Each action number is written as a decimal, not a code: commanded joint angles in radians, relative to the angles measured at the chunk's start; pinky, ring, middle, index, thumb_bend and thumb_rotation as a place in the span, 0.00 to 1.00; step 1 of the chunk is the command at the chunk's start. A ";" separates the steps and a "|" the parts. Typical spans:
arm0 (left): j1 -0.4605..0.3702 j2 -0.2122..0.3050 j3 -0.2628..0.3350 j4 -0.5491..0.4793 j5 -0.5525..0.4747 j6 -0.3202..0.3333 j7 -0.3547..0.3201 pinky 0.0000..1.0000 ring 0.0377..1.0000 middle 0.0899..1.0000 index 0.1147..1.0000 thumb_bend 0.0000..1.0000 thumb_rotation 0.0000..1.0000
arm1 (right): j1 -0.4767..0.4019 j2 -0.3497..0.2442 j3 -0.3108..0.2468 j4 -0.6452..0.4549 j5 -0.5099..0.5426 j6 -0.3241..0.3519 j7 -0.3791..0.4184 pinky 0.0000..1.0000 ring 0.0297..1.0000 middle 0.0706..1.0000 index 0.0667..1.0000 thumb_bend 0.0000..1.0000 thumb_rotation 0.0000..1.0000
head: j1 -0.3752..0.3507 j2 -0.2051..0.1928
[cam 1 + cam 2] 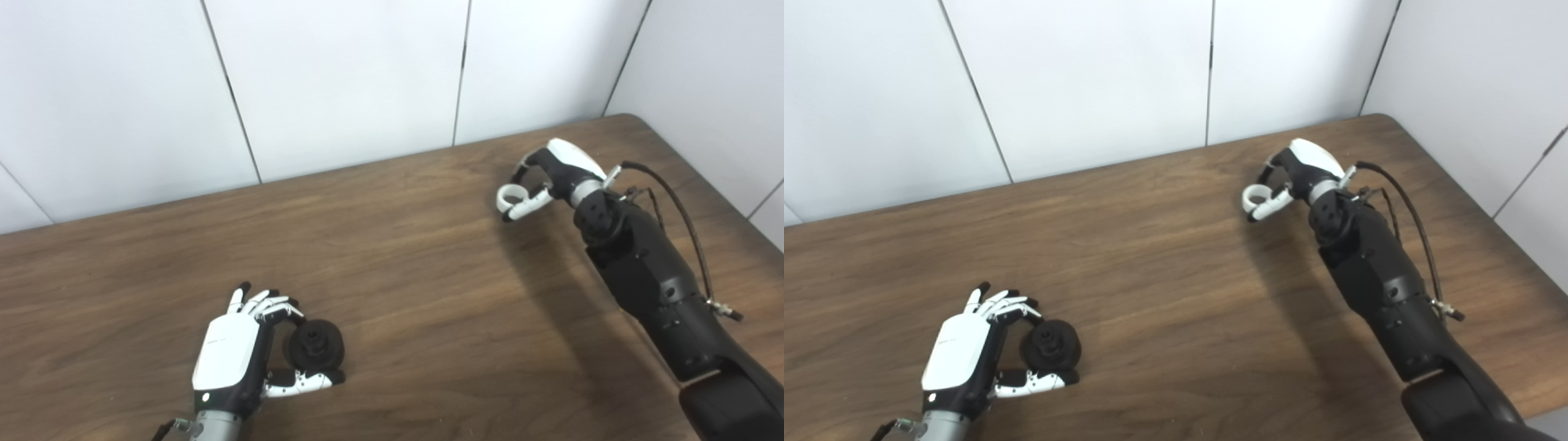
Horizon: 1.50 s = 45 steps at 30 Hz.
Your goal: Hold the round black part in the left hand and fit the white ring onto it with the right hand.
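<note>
The table (392,245) is dark wood with a long grain running across it, and it fills the lower part of the room from the left edge to a rounded far corner on the right. Behind it stands a white panelled wall (343,79) with thin dark seams, and a second white wall (710,67) meets it at the right, beyond that corner.

Near the front left, the left hand (236,358) sits low over the wood, its white back turned up. Its fingers (269,304) curl over the top of the black part (315,347) and the thumb reaches under it, so the part is pinched between them, just above or on the table; I cannot tell which. The part is round, with a raised hub facing the camera.

Well apart, toward the far right, the right hand (551,174) is up near the back edge of the table. The white ring (511,197) is caught between its curled fingers and thumb, held at the hand's left side. The dark right arm (655,288) slants in from the lower right, a black cable (680,214) looping along it, and a shadow lies on the wood to its left.
</note>
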<state>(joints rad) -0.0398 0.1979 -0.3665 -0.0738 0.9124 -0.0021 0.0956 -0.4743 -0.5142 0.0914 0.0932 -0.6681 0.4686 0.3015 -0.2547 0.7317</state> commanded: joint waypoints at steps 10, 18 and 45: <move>-0.008 -0.015 -0.020 0.013 0.023 0.006 0.011 1.00 0.86 0.72 0.42 0.52 0.06 | 0.015 -0.007 0.075 -0.297 -0.027 -0.001 0.122 1.00 0.98 0.82 0.45 0.52 0.13 | 0.055 0.007; -0.015 -0.024 -0.023 0.022 0.037 0.018 0.015 1.00 0.86 0.72 0.42 0.52 0.06 | 0.046 0.066 0.112 -0.452 -0.047 0.000 0.233 1.00 0.98 0.82 0.45 0.52 0.13 | 0.110 0.021; -0.016 -0.060 -0.051 0.029 0.066 0.061 0.017 1.00 0.86 0.73 0.42 0.52 0.06 | 0.094 0.253 0.277 -0.621 -0.080 -0.032 0.314 1.00 0.97 0.85 0.45 0.52 0.13 | 0.222 0.042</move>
<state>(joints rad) -0.0521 0.1392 -0.4070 -0.0540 0.9565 0.0502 0.1155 -0.3627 -0.2662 0.3713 -0.5120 -0.7507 0.4626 0.6387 -0.0323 0.7731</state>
